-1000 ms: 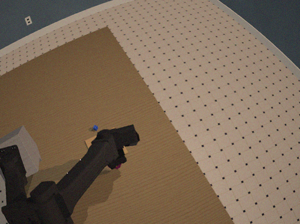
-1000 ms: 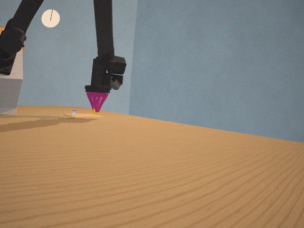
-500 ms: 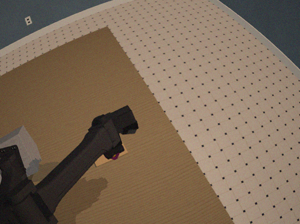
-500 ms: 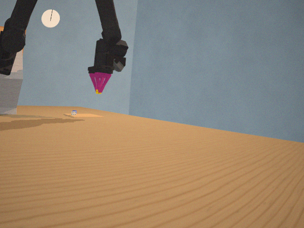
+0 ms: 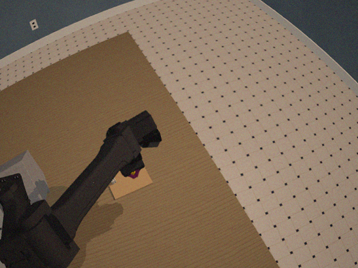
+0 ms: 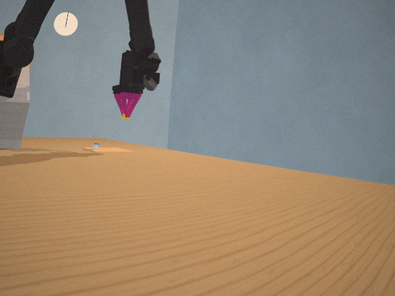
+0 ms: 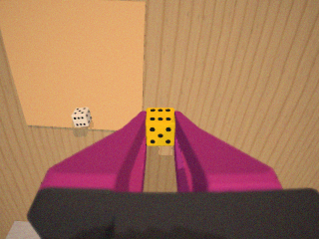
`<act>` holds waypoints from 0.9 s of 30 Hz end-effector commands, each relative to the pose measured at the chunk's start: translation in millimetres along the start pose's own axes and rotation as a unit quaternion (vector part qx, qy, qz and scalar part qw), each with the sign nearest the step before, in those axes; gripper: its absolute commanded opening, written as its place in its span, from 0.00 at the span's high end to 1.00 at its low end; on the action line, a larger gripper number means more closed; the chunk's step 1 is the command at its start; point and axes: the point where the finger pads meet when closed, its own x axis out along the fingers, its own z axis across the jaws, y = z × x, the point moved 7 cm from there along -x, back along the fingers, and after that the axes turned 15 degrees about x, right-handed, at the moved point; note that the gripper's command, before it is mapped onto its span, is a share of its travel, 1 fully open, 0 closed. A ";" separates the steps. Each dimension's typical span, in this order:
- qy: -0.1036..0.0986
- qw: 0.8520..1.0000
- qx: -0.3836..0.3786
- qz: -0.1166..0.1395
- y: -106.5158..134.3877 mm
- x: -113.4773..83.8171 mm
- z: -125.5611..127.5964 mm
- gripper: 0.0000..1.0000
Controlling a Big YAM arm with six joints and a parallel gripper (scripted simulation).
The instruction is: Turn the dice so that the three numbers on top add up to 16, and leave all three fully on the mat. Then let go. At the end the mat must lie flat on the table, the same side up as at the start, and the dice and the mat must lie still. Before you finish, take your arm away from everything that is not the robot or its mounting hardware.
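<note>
My gripper (image 6: 125, 116) (image 7: 159, 120) has magenta fingers. It is shut on a yellow die (image 7: 159, 126) (image 6: 125, 116) and holds it well above the wooden table (image 5: 74, 91) (image 6: 197, 229). The die's six faces the wrist camera's upper side, with a five below it. The light orange mat (image 5: 134, 186) (image 6: 118, 149) (image 7: 75, 50) lies flat on the table, beside and below the gripper. A white die (image 7: 81, 117) (image 6: 95, 147) (image 5: 112, 181) rests on the mat near its edge. A speck of blue (image 6: 95, 143) shows just above the white die in the exterior view. The arm hides part of the mat in the top view.
The arm's grey base block (image 5: 17, 170) (image 6: 12, 121) stands at the table's left edge. The table's long right edge (image 5: 208, 148) borders a tiled floor (image 5: 272, 116). Blue walls stand behind.
</note>
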 end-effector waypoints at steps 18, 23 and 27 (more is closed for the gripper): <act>0.002 1.000 0.007 0.006 27.3 3.6 86.1 0.89; 0.007 1.000 -0.010 0.013 37.0 14.5 84.6 0.89; 0.007 1.000 -0.010 0.013 37.4 22.5 84.5 0.89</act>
